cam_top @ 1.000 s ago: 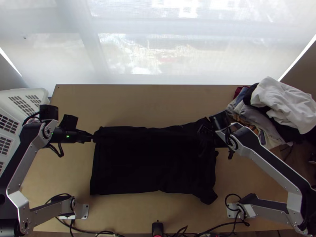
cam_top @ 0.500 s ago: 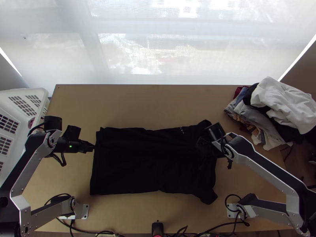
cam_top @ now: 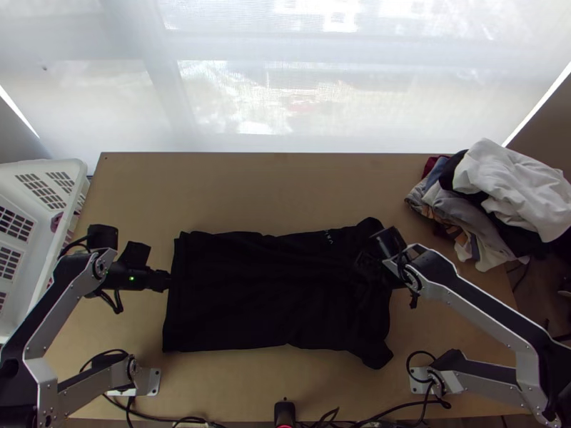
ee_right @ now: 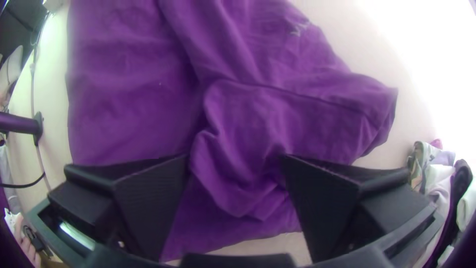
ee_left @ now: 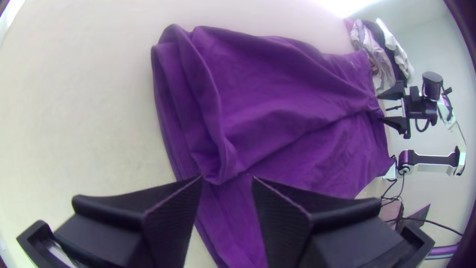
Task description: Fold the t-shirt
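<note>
T-shirt (cam_top: 278, 292) lay flat-ish in the middle of the worktop (cam_top: 271, 189), longways between left and right edges. Straight hem end faced the left edge; sleeve end faced the right, one sleeve (cam_top: 372, 354) angled toward the near right corner. Looked like one long side was laid over the body: loose fold line ran lengthwise, top layer rumpled, bunched near the sleeve end.

Left tool (ee_left: 228, 177) was at the hem end, fingers moderately apart, nothing clamped; the flap's hem corner (ee_left: 220, 171) sat at the gap. Right tool (ee_right: 235, 156) was over the sleeve end, fingers wide apart, a bunched bit of cloth between them, not pinched. Clothes pile (cam_top: 492, 192) was at the far right corner, white basket (cam_top: 43, 162) by the left edge.

Judgement: lengthwise fold was roughly down, crosswise fold still to do. Cloth looked light, limp, soft, nothing fragile; would drape and crease rather than slide as a sheet. Best hold: both layers at the hem corners, or at the shoulder corners, then tension before laying over. Pinching mid-panel would have grabbed the top layer alone and dragged the flap. Bunch near the sleeves wanted flattening first.
</note>
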`<action>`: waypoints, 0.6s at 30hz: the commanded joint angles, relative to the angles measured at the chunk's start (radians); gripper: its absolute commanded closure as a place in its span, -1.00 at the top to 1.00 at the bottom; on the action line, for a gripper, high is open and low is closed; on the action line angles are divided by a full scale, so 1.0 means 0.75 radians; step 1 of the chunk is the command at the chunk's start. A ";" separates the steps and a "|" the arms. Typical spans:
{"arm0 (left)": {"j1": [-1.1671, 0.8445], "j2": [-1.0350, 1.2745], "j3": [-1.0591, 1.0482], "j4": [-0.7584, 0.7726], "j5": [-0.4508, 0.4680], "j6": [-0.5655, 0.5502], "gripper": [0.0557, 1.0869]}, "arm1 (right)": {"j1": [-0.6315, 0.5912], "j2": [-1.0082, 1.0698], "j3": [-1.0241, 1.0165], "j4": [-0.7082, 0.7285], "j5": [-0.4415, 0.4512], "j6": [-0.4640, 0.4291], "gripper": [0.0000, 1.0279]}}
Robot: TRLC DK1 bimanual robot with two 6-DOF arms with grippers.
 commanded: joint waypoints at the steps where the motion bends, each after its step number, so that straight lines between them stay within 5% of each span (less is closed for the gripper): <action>1: -0.007 -0.136 0.051 -0.213 -0.001 0.049 0.46 | -0.003 -0.062 0.075 0.007 -0.002 0.027 0.92; 5: -0.009 -0.242 0.086 -0.403 -0.046 0.155 0.65 | -0.010 -0.086 0.118 -0.020 -0.002 0.031 0.92; 11: -0.011 -0.293 0.078 -0.639 -0.140 0.315 0.65 | -0.010 -0.141 0.143 -0.065 -0.002 0.035 0.92; 18: -0.111 -0.283 0.029 -0.759 -0.209 0.333 0.65 | 0.005 -0.195 0.151 -0.153 0.031 0.059 0.92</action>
